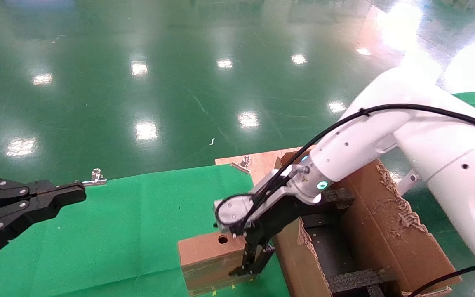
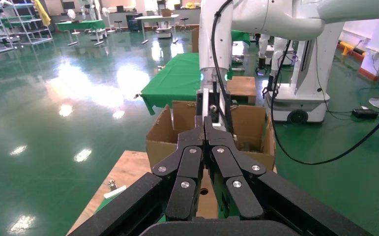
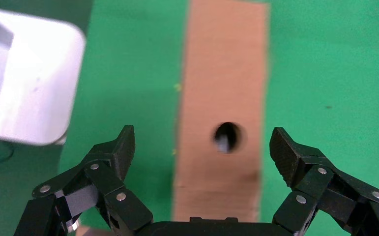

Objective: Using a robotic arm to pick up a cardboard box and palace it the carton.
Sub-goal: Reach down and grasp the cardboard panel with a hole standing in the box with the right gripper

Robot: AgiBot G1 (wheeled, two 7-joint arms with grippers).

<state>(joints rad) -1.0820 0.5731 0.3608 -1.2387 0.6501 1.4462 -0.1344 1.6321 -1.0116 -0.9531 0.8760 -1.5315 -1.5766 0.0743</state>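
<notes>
The small brown cardboard box (image 1: 204,253) with a round hole lies on the green cloth, just left of the carton (image 1: 379,231). The white robotic arm (image 1: 369,140) reaches down from the right. Its black right gripper (image 1: 256,264) hangs open over the box's right end. In the right wrist view the cardboard box (image 3: 221,88) runs between the spread fingertips (image 3: 122,147) of my right gripper (image 3: 204,147), and neither tip touches it. My left gripper (image 1: 70,194) is parked at the far left, shut and empty, its tips (image 2: 204,123) pointing toward the carton (image 2: 160,140).
The green cloth (image 1: 130,222) covers a wooden board (image 1: 264,163) that carries small metal fittings (image 1: 244,161). A metal clamp (image 1: 96,177) sits at the cloth's far edge. Black foam inserts (image 1: 353,280) lie inside the carton. Glossy green floor surrounds the table.
</notes>
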